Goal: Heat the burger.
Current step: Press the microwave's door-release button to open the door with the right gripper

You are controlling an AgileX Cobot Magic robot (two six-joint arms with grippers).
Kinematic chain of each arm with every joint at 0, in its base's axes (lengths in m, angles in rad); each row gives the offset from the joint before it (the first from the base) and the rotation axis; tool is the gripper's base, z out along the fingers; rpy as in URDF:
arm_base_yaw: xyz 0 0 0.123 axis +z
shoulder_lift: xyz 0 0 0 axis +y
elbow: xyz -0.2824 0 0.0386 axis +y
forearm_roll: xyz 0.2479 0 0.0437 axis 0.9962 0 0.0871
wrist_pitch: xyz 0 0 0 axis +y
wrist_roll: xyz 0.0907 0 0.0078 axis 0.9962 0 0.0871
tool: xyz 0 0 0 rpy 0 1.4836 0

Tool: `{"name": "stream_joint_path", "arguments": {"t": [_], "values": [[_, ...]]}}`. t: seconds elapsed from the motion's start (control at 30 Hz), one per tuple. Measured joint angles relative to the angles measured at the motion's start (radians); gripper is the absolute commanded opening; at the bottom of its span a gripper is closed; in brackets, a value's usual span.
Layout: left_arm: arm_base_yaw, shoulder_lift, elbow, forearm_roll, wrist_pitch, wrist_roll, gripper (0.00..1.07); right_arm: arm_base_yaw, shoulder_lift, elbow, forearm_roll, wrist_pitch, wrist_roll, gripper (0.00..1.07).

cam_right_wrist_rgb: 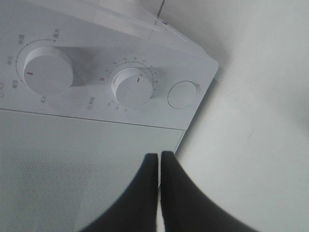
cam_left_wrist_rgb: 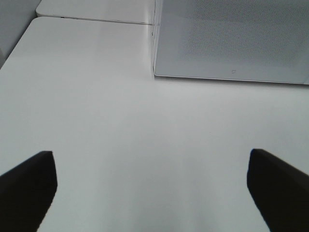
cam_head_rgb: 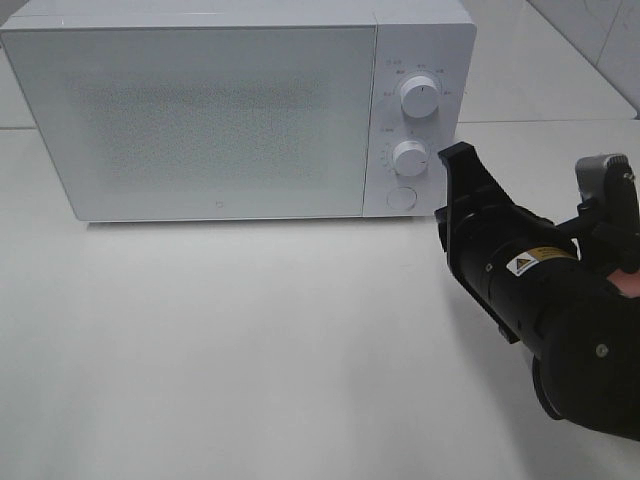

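The right gripper (cam_right_wrist_rgb: 159, 162), jaws pressed together on nothing, hangs just before the microwave (cam_head_rgb: 200, 110) by its lower dial (cam_head_rgb: 410, 157) and round button (cam_head_rgb: 401, 198) — the left gripper (cam_left_wrist_rgb: 154, 191) gapes wide over the white table (cam_head_rgb: 250, 340) — the burger cannot be seen.

A white matte table (cam_head_rgb: 250, 340) spreads beneath the right gripper (cam_right_wrist_rgb: 159, 155) and its jaws, evenly lit, with only soft shadows. Just ahead of the jaws stands a white microwave (cam_head_rgb: 220, 110). Beyond it a seam (cam_head_rgb: 540, 122) joins a second tabletop (cam_head_rgb: 540, 70), and farther back rises a white tiled wall (cam_head_rgb: 610, 30).
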State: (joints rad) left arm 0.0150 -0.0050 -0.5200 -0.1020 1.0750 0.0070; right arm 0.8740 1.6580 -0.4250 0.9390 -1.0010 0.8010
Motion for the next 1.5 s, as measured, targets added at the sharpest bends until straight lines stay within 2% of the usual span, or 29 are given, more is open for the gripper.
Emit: {"name": "stream_joint_path", "arguments": {"t": [0.13,0.6,0.8,0.87,0.97,1.13,1.5], "values": [[0.000,0.000,0.000,0.000,0.000,0.000,1.00,0.000,0.000,0.000,0.003,0.012,0.132,0.00],[0.000,0.000,0.000,0.000,0.000,0.000,1.00,-0.002,0.113,-0.007,0.023,0.031,0.315,0.00],[0.000,0.000,0.000,0.001,0.000,0.000,1.00,-0.069,0.161,-0.050,-0.070,0.041,0.360,0.00],[0.000,0.000,0.000,0.001,0.000,0.000,1.00,-0.121,0.189,-0.086,-0.138,0.045,0.381,0.00],[0.000,0.000,0.000,0.001,0.000,0.000,1.00,-0.134,0.199,-0.095,-0.155,0.047,0.386,0.00],[0.000,0.000,0.000,0.001,0.000,0.000,1.00,-0.205,0.262,-0.157,-0.246,0.061,0.426,0.00],[0.000,0.000,0.000,0.002,0.000,0.000,1.00,-0.258,0.342,-0.257,-0.270,0.088,0.439,0.00]]}}
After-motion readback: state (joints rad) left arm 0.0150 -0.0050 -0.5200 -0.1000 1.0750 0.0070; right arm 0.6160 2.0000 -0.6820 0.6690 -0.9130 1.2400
